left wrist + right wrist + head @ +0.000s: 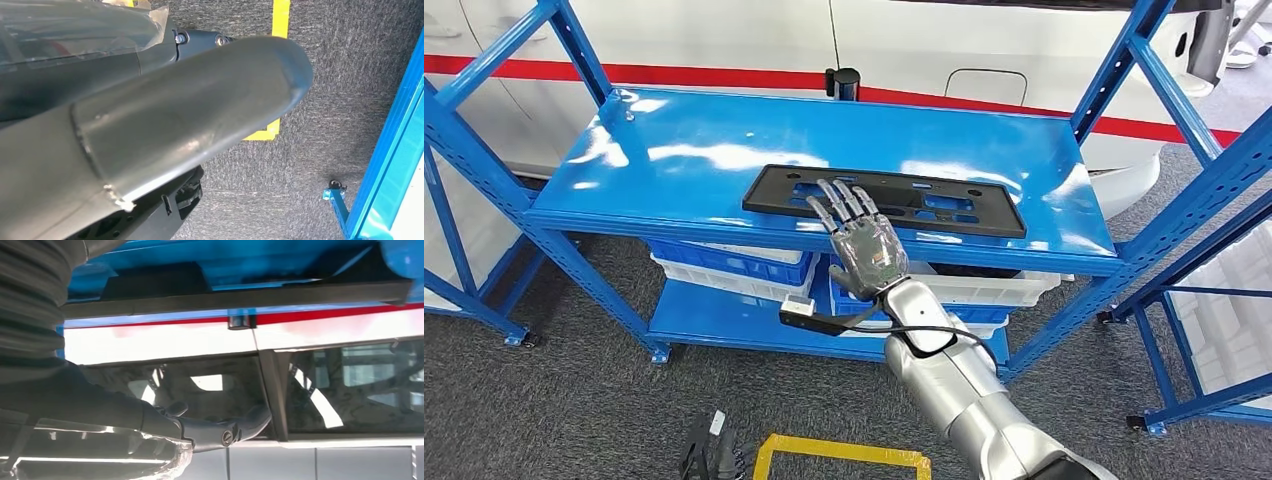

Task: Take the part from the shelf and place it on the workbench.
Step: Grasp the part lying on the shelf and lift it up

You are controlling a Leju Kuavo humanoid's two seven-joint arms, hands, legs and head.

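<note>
The right hand (871,250) hovered over the black part (886,199) on the blue shelf (674,150), its fingers (844,203) spread and holding nothing

Head view looks down at the blue shelf (674,160) from above; right wrist view shares it, close, facing the white car (200,340); left wrist view faces the floor (350,75).

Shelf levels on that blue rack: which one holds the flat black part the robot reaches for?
The top shelf: the black part lies flat there under the right hand; the lower shelf holds crates.
</note>
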